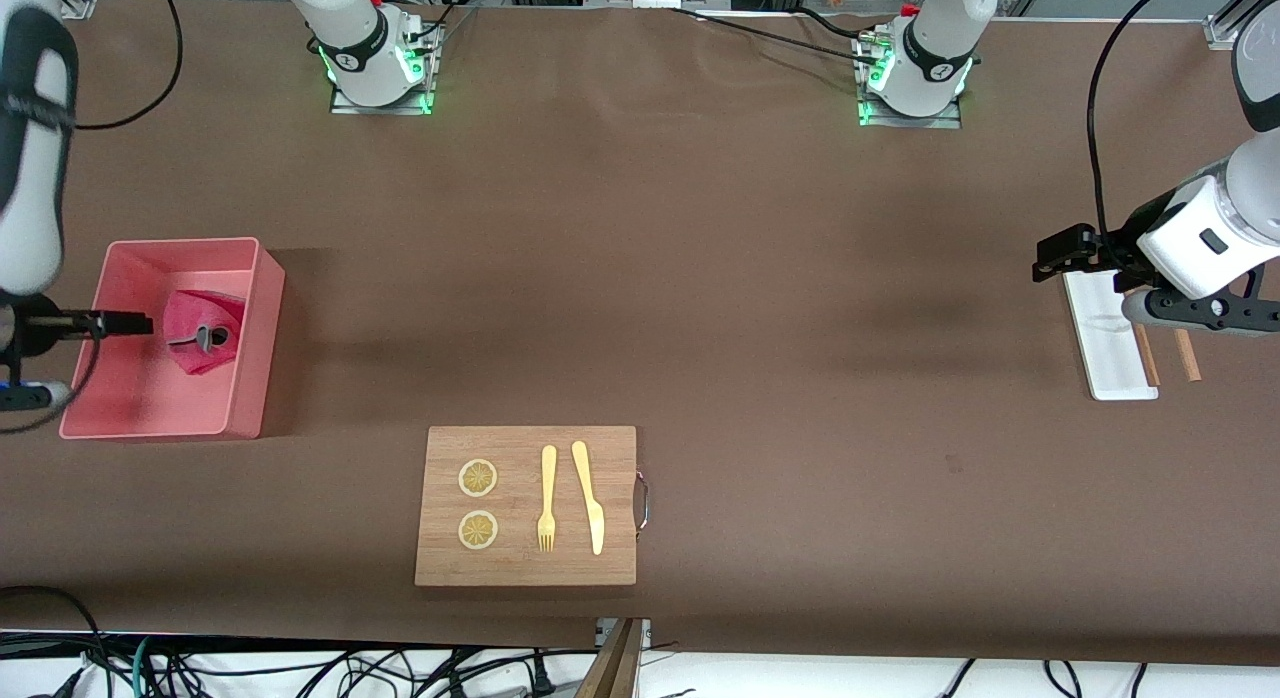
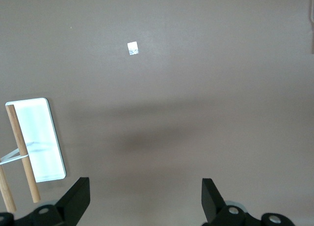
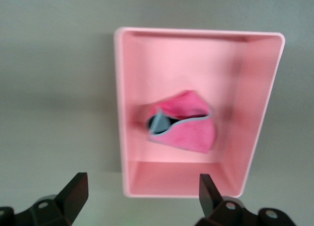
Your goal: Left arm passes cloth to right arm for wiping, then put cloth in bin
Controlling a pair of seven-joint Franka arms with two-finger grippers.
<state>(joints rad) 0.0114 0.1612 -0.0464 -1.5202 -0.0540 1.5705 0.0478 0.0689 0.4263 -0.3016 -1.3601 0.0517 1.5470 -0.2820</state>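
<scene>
On the worktop [image 1: 760, 308], cloth [image 1: 203, 330] down in the bin [image 1: 255, 358].

Nearest the front camera I see a wooden board [image 1: 525, 506] carrying a fork [image 1: 547, 498], a knife [image 1: 588, 494] and two lemon slices [image 1: 478, 478]. Farther back, the crumpled cloth lies inside the bin at the right arm's end, under my right gripper [image 3: 140, 199], jaws released. My left gripper [image 2: 144, 199] waits with jaws spread over the white tray [image 1: 1105, 348].

- The table [image 1: 760, 278] is covered in brown cloth.
- The bin [image 1: 255, 358] stands at the right arm's end.
- A wooden board [image 1: 525, 568] lies nearer the front camera.
- A white tray [image 1: 1100, 348] and two wooden sticks [image 1: 1187, 356] lie at the left arm's end.
</scene>
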